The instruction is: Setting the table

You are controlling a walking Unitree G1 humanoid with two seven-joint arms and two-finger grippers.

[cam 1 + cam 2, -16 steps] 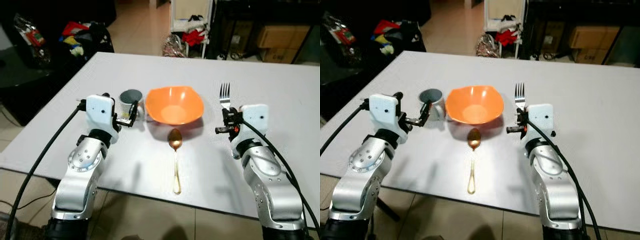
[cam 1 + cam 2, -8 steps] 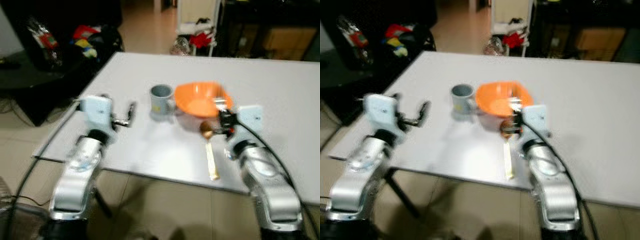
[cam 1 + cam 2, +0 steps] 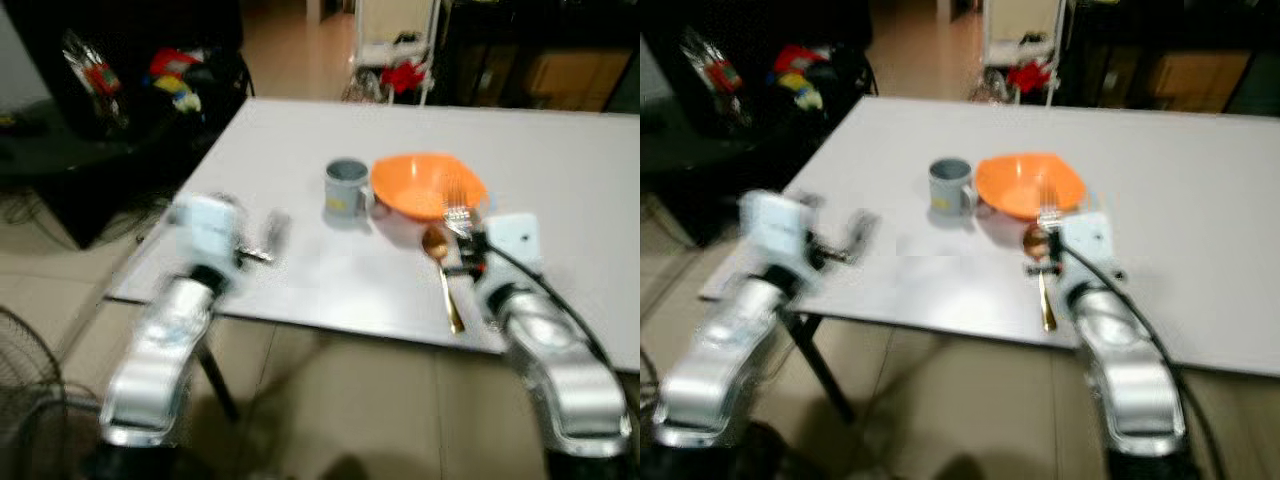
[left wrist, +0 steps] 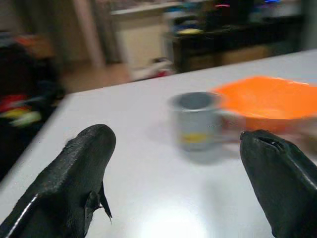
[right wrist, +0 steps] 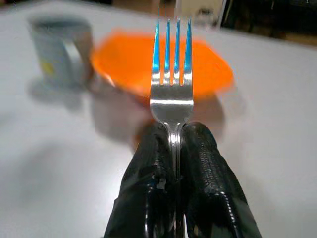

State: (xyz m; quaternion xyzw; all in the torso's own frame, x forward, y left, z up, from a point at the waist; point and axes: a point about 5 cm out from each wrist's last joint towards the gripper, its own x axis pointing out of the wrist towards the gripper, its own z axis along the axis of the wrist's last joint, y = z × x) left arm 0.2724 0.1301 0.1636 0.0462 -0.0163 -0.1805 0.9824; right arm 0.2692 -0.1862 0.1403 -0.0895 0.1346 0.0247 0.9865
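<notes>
Where the white tabletop spreads flat and matte, an orange bowl with a smooth, plastic-looking sheen and a wavy, roughly square rim is seen near the middle. Just to its left a grey cylindrical mug stands upright, a small yellow mark on its wall being visible in the left wrist view. A gold-coloured spoon is laid flat in front of the bowl, its rounded end close to the bowl and its slim handle running toward the near edge of the tabletop.

A shiny metal fork with four straight tines is clamped by its neck between the textured black fingers of the right pincer, which are pressed together on it. The fork is held tines forward, pointing at the bowl, above the tabletop and close beside the spoon. The right silver arm is stretched forward from the near edge.

The left pincer is held apart, its two blunt, rubbery black fingers spread wide with nothing between them, and is aimed toward the mug from well to its left, over the tabletop's left corner. The left arm is bent and raised; it is blurred in the eye views.
</notes>
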